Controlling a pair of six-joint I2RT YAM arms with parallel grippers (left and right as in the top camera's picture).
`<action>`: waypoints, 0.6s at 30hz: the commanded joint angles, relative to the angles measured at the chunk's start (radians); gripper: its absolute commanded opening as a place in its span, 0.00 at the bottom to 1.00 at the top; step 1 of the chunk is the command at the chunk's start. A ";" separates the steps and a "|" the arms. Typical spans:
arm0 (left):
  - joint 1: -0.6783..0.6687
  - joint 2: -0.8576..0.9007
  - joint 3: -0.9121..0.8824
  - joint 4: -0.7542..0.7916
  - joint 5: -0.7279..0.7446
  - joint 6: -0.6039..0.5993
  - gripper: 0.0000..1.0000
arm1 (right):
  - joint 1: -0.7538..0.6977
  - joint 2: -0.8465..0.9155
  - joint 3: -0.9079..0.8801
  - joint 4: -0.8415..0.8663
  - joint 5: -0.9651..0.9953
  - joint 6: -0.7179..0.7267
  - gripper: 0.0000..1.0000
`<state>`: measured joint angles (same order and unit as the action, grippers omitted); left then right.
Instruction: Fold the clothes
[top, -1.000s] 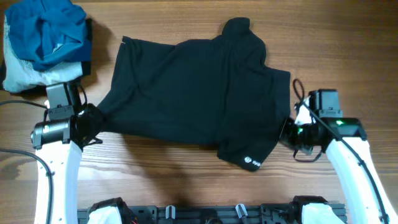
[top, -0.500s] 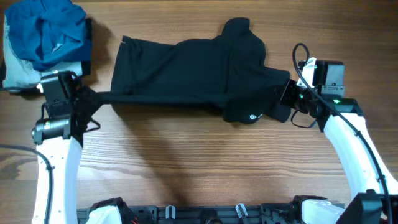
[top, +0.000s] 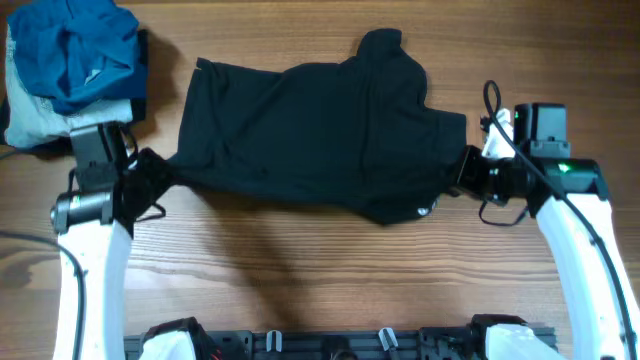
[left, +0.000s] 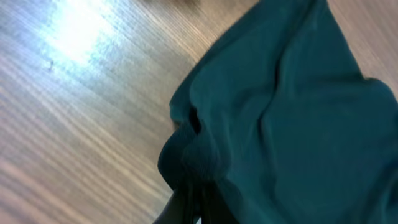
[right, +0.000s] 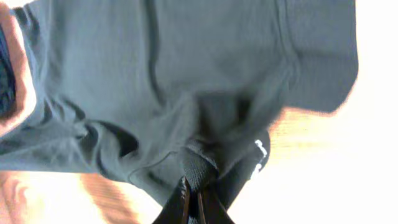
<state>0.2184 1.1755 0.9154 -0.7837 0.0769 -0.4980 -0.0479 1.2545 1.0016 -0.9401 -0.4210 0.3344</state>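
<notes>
Left gripper (top: 143, 183): clamped on the black shirt (top: 310, 130) edge, 9 o'clock.
Right gripper (top: 462, 182): pinching bunched fabric, probably its sleeve, 3 o'clock.
Clothes pile (top: 70, 55): 10 o'clock.

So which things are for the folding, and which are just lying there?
In the job: black shirt; left fingers and right fingers, both pinching it.
Lying about: crumpled blue clothes pile, untouched; wooden table.
</notes>
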 joint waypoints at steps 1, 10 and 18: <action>0.007 -0.068 0.016 -0.038 -0.002 0.012 0.04 | -0.006 -0.020 0.022 -0.057 -0.006 -0.018 0.04; 0.007 -0.026 0.016 -0.051 -0.030 0.012 0.04 | -0.006 0.052 0.021 -0.029 0.046 -0.020 0.04; 0.007 0.042 0.016 -0.042 -0.030 0.012 0.04 | 0.056 0.328 0.021 0.150 -0.009 -0.064 0.10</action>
<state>0.2184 1.2018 0.9154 -0.8337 0.0666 -0.4980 -0.0238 1.5082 1.0042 -0.8120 -0.4015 0.3119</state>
